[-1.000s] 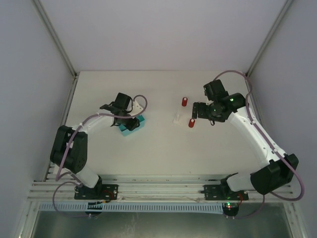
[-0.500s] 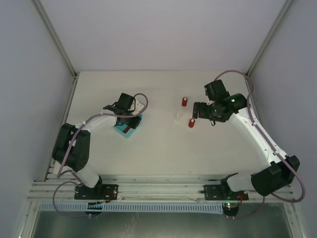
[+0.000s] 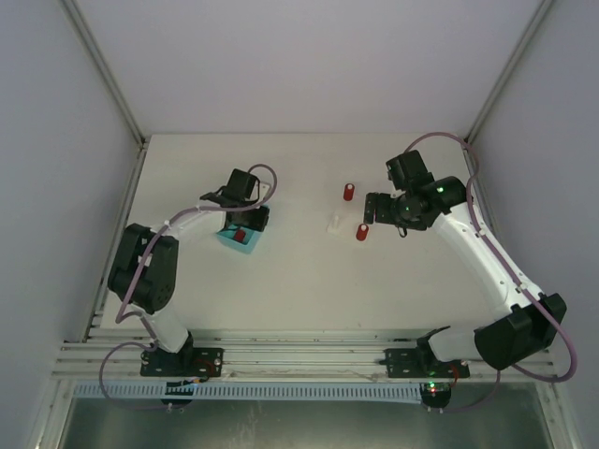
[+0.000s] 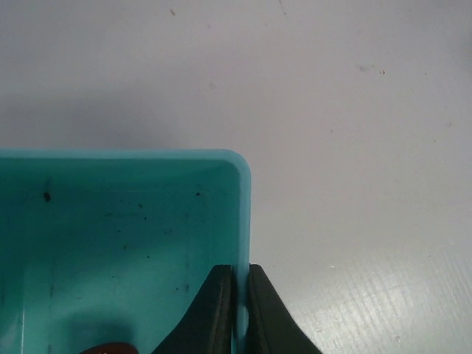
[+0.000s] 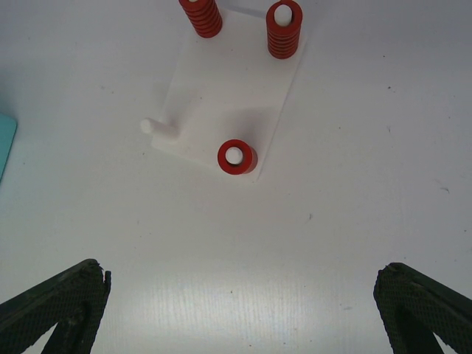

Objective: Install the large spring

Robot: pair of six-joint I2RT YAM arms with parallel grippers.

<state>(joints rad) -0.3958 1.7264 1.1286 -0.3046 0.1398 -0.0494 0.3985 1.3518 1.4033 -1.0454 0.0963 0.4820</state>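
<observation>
A white peg plate point(image 5: 228, 88) carries three red springs point(image 5: 237, 156) on its pegs; one peg point(image 5: 158, 127) is bare and sticks out at the plate's left edge. In the top view the plate point(image 3: 334, 223) lies at centre right. My right gripper point(image 5: 243, 279) is open and empty, hovering just near of the plate, and shows in the top view point(image 3: 372, 211). My left gripper point(image 4: 241, 306) is shut on the right wall of a teal bin point(image 4: 125, 236). A red object point(image 3: 241, 237) lies in the bin point(image 3: 227, 240).
The teal bin's corner point(image 5: 6, 144) shows at the left edge of the right wrist view. Grey walls enclose the white table point(image 3: 309, 281) on three sides. The arms' rail point(image 3: 299, 360) runs along the near edge.
My left gripper has swung the teal bin round and shifted it slightly left while holding its wall. The right arm has not moved.
</observation>
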